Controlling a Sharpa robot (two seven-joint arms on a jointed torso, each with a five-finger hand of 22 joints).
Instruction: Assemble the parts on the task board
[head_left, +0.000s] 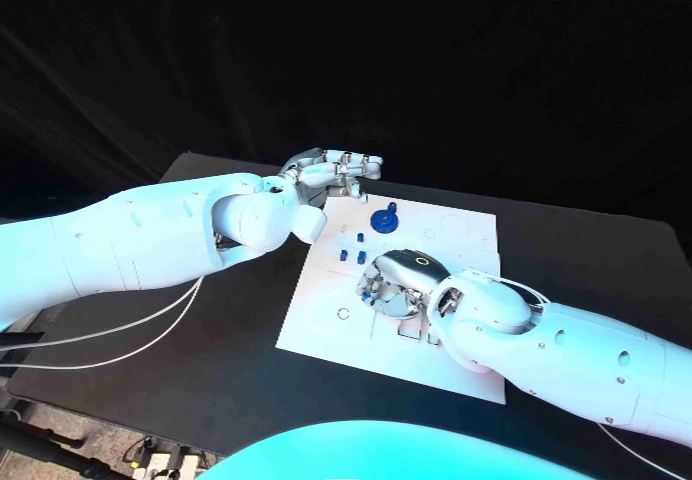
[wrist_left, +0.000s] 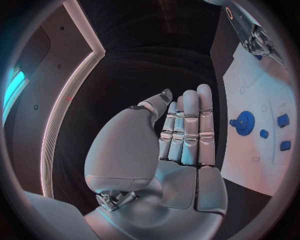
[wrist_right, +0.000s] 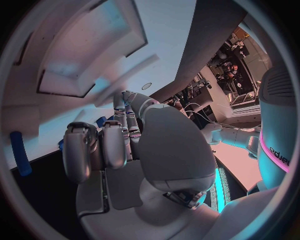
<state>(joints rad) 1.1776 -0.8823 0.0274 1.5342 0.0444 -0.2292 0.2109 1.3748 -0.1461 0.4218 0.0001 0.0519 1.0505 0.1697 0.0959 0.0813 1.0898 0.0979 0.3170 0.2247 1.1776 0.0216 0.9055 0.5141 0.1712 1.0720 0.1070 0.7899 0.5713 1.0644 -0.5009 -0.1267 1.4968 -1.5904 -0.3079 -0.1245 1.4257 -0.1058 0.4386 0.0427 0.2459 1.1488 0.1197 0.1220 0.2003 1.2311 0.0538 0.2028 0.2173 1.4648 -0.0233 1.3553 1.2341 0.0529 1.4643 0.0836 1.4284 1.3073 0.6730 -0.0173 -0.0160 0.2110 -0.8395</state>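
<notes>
We see cyan-tinted light w/ bright glare on the white arms and task board (head_left: 454, 240); backdrop stays dark. Wrist views are fisheye, edges bent & dim; right wrist view is blurry near the board.

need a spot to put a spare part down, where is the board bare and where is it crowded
The task board is bare along its near edge and near-left corner, and at the far-right corner past the blue gear. It is crowded mid-board, where the right hand sits by small blue parts.
</notes>
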